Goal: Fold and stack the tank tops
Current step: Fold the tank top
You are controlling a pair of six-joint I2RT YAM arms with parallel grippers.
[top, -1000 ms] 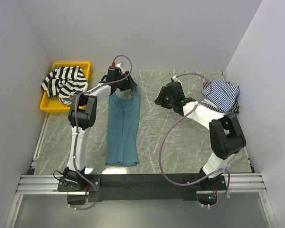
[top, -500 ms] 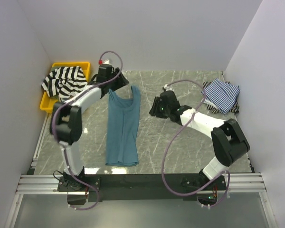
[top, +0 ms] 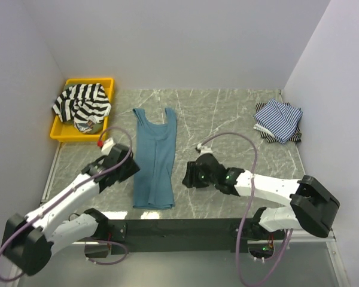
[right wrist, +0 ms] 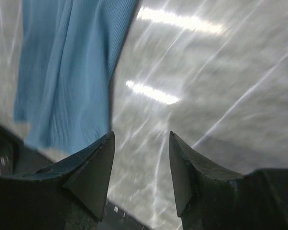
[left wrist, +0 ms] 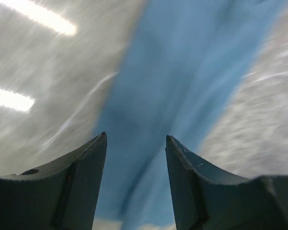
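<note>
Grey marbled table (top: 227, 107) is filling the middle of the top view, between white walls. The teal tank top (top: 155, 155) is lying flat and long, left of centre, with its straps toward the upper edge and its hem toward the lower edge; I judge it is spread this way for a fold. The left gripper (left wrist: 135, 139) is hovering at its left side and the right gripper (right wrist: 140, 136) near its lower right. Both are showing their fingers apart, with nothing between them, probably to take the hem corners together. The black-and-white striped top (top: 81, 104) is lying bunched in the yellow tray (top: 107, 81) at upper left. The thin-striped tops (top: 278, 119) are lying piled at upper right, probably as the stack.
</note>
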